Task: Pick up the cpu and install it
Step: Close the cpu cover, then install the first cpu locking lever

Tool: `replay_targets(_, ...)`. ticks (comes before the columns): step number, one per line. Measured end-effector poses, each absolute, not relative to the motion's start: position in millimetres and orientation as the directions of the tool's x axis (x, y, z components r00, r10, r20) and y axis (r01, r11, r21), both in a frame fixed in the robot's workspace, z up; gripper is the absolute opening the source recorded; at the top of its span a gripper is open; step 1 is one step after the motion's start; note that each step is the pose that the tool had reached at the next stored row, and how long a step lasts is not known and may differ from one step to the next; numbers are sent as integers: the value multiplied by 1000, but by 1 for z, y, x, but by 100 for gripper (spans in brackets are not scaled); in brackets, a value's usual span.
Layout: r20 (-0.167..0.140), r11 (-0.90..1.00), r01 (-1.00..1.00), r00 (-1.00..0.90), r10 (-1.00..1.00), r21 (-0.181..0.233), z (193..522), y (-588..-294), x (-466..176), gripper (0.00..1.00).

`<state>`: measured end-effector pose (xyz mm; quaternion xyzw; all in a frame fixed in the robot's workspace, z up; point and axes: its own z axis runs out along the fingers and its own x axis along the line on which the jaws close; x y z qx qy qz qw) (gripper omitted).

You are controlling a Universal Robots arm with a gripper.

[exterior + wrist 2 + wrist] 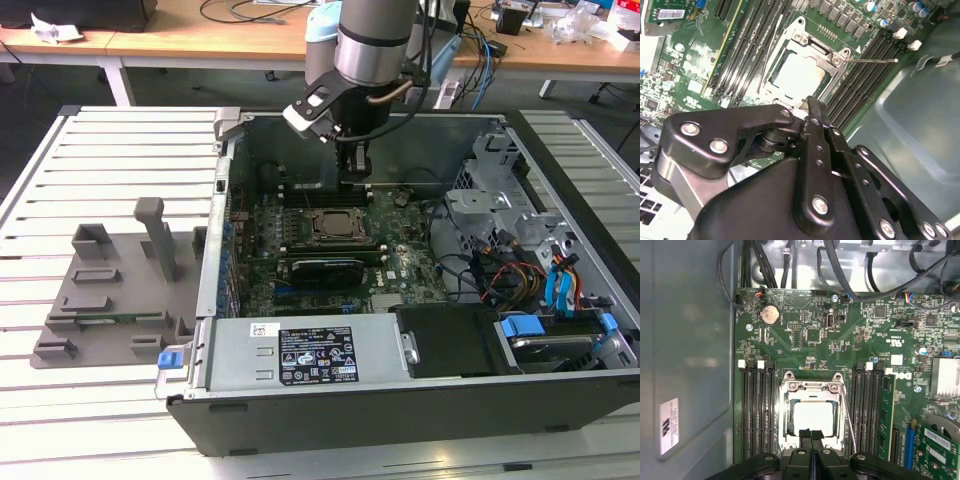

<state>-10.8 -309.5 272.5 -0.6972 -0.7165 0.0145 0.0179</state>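
Gripper (811, 107) hovers with fingers pressed together at the socket frame's (801, 37) six-o'clock edge; the cpu (799, 76) sits inside, memory slots (867, 75) at three o'clock.

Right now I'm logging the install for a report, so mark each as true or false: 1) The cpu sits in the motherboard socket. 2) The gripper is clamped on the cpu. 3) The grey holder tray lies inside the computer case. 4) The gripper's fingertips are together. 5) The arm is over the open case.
1) True: the cpu lies within the socket frame in both wrist views.
2) False: the gripper grips nothing; the cpu lies flat beyond its tips.
3) False: the holder tray lies outside the computer case, on the exterior view's left.
4) True.
5) True.
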Motion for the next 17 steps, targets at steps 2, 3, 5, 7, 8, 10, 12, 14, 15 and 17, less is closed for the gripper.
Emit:
replay_targets(2, 5, 27, 999, -27, 1000, -46, 276, -309, -11, 11)
replay_targets(3, 6, 27, 999, -27, 1000, -46, 276, -309, -11, 11)
replay_targets(5, 6, 27, 999, -27, 1000, -46, 276, -309, -11, 11)
replay_targets(7, 6, 27, 999, -27, 1000, -46, 276, -309, -11, 11)
replay_targets(8, 6, 27, 999, -27, 1000, -46, 276, -309, -11, 11)
replay_targets(10, 6, 27, 999, -27, 1000, -46, 276, -309, -11, 11)
replay_targets(12, 6, 101, 994, -101, 995, -46, 276, -309, -11, 11)
replay_targets(14, 6, 168, 985, -168, 986, -46, 276, -309, -11, 11)
replay_targets(15, 6, 198, 979, -197, 980, -46, 276, -309, -11, 11)
replay_targets(17, 6, 237, 970, -237, 972, -46, 276, -309, -11, 11)
